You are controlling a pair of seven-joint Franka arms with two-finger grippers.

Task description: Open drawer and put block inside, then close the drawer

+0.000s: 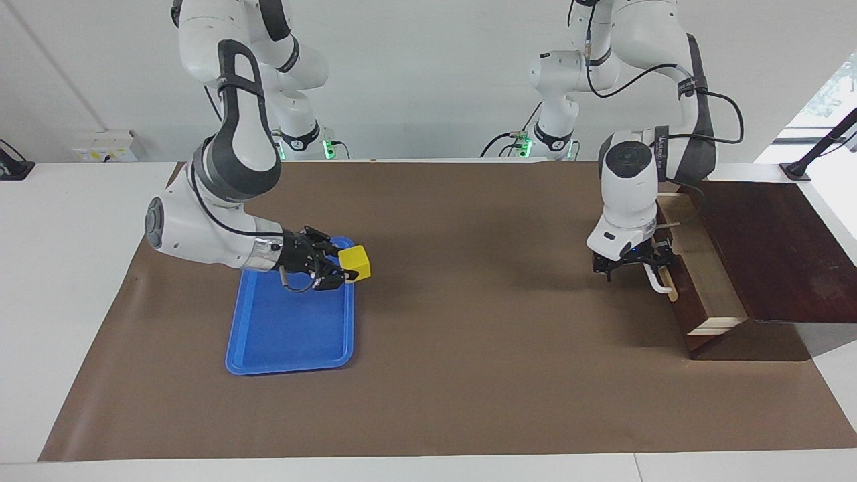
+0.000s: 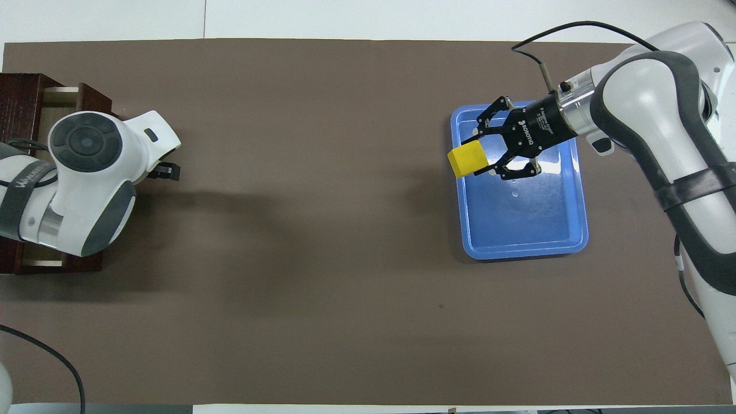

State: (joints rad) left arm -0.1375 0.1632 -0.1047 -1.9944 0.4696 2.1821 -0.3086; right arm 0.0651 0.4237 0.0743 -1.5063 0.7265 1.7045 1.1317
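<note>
I have the block [image 1: 355, 262] clamped in the right gripper [image 1: 343, 270], whose jaws press on two opposite faces while the arm reaches in at a slant, so the cube hangs over the edge of the blue tray [image 1: 289, 328] that faces the drawer [image 1: 710, 281], clear of the tray floor. From above it reads the same: the yellow cube pokes out past the fingertips over the tray's rim. I judge it light and stiff, with flat faces that give the pads a square seat; the risk I see is that only part of the cube sits between the jaws, so a sharp swing could twist it loose. A grip across the middle of two parallel faces is what I would want for the carry. At the left arm's end of the bench [image 1: 469, 375] the drawer stands pulled out of its dark wooden box [image 1: 776, 254], pale interior showing, and the left gripper [image 1: 633, 262] sits low against the drawer front at the white handle [image 1: 659, 278]; I cannot tell whether its jaws are closed on the bar or merely beside it. To my eye the opening is done and the carry across the brown mat to the drawer comes next, with the left arm needing to leave room above the opening.
</note>
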